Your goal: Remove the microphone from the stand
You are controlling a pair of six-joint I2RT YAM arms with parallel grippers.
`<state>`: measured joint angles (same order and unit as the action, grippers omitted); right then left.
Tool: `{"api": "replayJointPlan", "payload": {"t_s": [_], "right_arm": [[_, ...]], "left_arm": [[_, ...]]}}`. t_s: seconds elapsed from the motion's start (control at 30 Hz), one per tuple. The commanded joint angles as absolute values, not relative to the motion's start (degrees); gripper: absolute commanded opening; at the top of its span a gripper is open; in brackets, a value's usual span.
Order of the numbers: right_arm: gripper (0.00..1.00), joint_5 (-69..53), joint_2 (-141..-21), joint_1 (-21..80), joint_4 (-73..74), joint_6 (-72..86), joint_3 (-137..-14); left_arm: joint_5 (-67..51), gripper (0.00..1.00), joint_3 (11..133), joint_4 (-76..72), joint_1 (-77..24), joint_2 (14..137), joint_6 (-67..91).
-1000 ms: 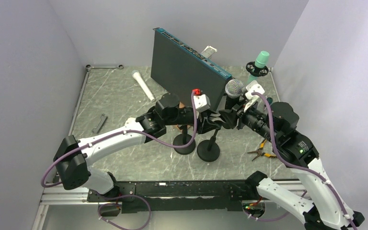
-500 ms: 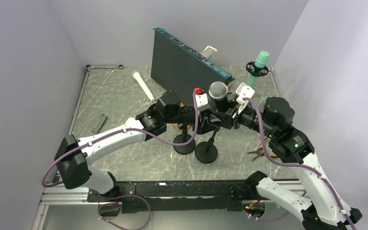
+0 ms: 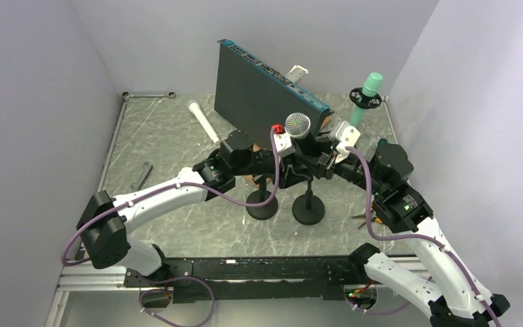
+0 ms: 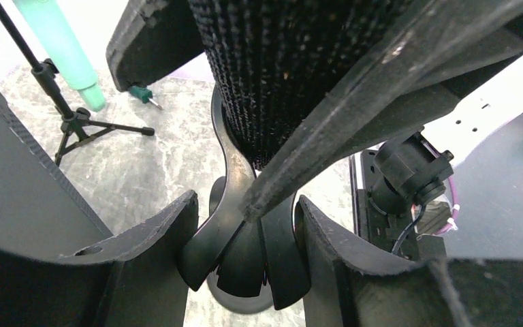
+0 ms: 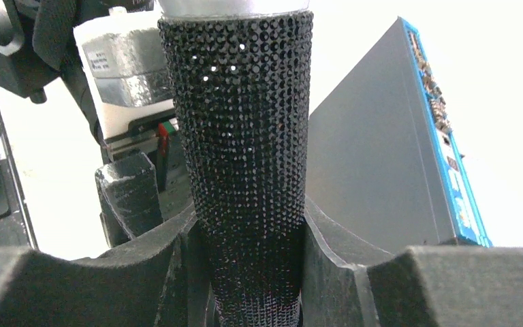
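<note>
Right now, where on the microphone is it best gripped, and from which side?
Grip the microphone on its studded handle, coming from the right and pinching across it. The handle stands nearly upright and tapers downward, so a sideways pinch can lift it from the clip. The right pincer grips there; the left pincer flanks the clip.

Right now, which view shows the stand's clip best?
Left wrist: the clip sits close up between the left jaws, prongs visible under the microphone. Top external hides it among the arms, showing only the microphone's head and the stand base. Right wrist shows just the microphone body, no clip.
</note>
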<state>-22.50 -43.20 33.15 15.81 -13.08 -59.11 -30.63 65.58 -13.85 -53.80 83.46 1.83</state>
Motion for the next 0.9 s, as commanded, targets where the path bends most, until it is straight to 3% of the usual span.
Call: {"api": "replayJointPlan", "payload": {"t_s": [0.0, 0.3, 0.57, 0.87], "right_arm": [[0.00, -32.42, -40.69, 34.92, -9.87, -7.14, -60.88], [0.00, -39.13, -38.80, 34.89, -18.21, -3.53, -53.96], [0.00, -43.69, -34.00, 34.89, -17.69, -3.67, -49.89], [0.00, -43.74, -34.67, 34.88, -22.80, -2.87, -48.94]], "left_arm": [[-26.15, 0.00, 63.46, -13.64, -53.97, 85.69, -1.80], [-29.20, 0.00, 63.27, -13.88, -53.70, 85.08, -2.55], [-41.22, 0.00, 65.23, -8.62, -49.27, 86.04, -4.06], [-40.60, 0.00, 66.90, -4.65, -47.49, 86.24, -5.00]]}}
